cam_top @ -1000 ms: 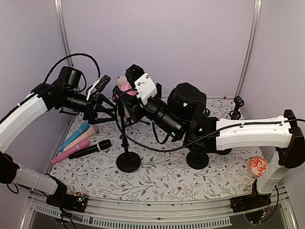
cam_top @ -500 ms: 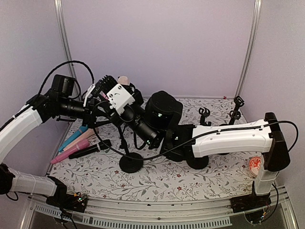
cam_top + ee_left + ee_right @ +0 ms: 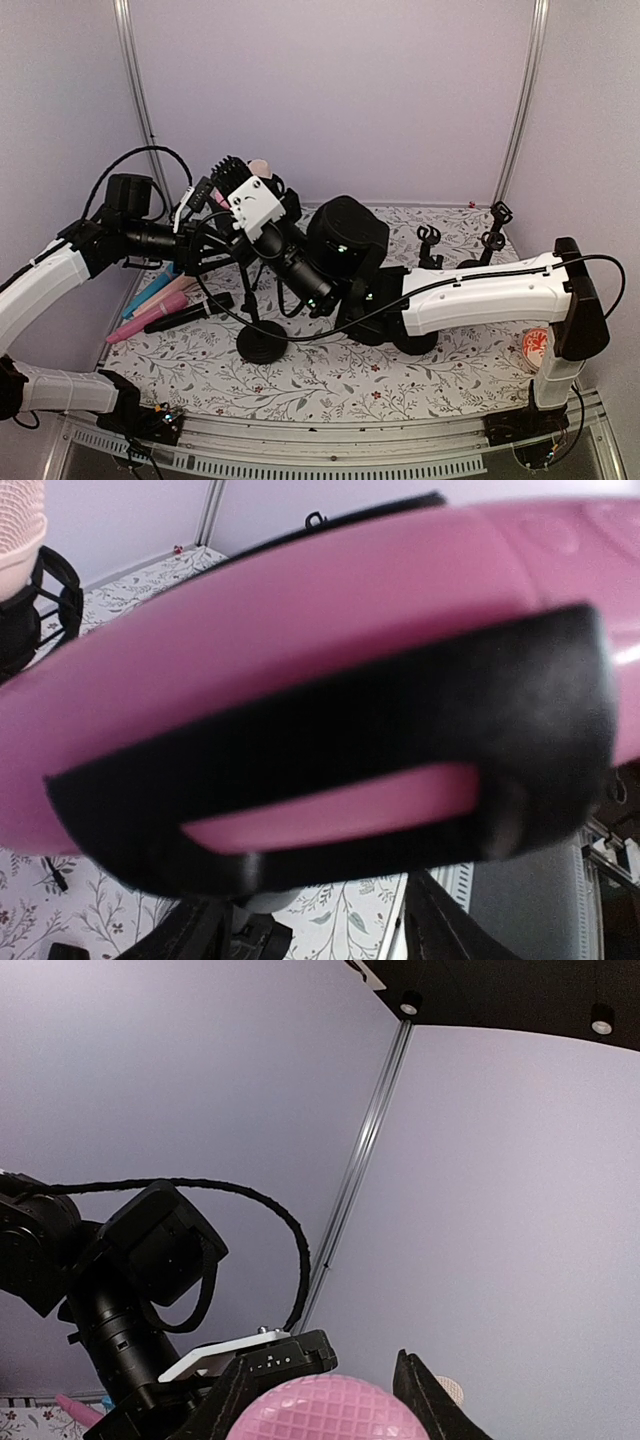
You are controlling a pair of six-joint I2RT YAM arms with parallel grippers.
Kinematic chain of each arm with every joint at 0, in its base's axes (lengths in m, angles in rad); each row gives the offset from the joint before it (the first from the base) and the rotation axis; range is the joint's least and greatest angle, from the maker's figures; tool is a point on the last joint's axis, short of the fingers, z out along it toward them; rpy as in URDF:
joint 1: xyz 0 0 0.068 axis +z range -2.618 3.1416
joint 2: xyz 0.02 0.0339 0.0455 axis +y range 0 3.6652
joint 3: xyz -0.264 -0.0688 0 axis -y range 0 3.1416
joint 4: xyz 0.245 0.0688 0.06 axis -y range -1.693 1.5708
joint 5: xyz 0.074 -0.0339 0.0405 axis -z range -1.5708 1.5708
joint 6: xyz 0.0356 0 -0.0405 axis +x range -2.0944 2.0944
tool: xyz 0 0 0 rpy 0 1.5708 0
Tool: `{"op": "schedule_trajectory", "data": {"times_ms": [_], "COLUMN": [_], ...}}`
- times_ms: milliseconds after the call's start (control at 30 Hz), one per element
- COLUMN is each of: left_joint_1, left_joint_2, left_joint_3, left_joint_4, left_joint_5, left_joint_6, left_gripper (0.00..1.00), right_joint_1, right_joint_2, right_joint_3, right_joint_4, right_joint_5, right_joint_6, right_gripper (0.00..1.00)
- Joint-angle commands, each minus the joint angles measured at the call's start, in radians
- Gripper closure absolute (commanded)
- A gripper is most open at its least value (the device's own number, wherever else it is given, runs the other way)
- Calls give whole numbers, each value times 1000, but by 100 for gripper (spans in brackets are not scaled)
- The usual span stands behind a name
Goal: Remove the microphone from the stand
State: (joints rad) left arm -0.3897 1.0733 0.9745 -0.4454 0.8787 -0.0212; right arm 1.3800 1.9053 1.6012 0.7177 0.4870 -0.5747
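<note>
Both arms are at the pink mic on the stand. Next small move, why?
Probably close the left end effector fully on the stand just below the pink microphone's clip before any pull. The microphone body fills the left wrist view, the right end effector hugs the head, and the stand pole runs up to it, so an early pull might drag the stand.

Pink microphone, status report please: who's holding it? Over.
Right fingers gripping pink microphone head. Left fingers at stand just below clip, grip unclear. Microphone sits in stand clip. Spare microphones lie aside.
</note>
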Motion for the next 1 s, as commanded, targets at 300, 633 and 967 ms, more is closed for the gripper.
{"op": "schedule_trajectory", "data": {"times_ms": [300, 633, 967], "left_joint_1": [40, 81, 105], "left_joint_2": [28, 29, 26], "left_joint_3": [3, -8, -50], "left_joint_4": [134, 152, 173], "left_joint_5": [78, 59, 5], "left_joint_6": [-132, -133, -153], "left_gripper": [62, 100, 100], "right_joint_1": [27, 43, 82], "right_joint_2": [-19, -62, -218], "right_joint_3": [8, -67, -251], "right_joint_4": [248, 286, 424], "right_joint_5": [-51, -47, 8], "right_joint_6": [32, 23, -25], "right_gripper": [100, 100, 100]}}
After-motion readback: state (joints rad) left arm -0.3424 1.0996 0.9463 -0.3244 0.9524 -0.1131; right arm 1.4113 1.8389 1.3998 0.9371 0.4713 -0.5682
